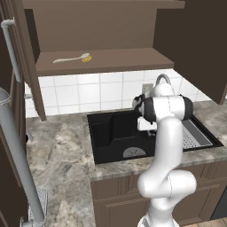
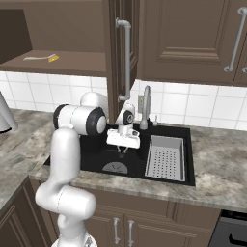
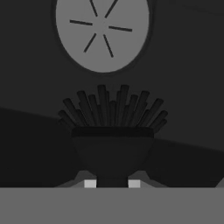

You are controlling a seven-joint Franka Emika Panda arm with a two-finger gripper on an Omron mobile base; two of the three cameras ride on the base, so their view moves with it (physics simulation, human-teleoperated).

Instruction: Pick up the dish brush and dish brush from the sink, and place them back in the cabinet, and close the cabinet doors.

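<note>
While the tool (image 3: 112, 183) clamps its handle, the black dish brush (image 3: 112, 131) fans dark bristles.

Rises from the base, elbow bent high, forearm reaching forward and level. Wrist turned down, hand (image 2: 123, 147) pointing straight down. Both fingers (image 3: 90, 183) drawn close together, clamped on something dark between them. Seen from above in the left base view, hand (image 1: 146, 128) mostly hidden behind the forearm.
</note>
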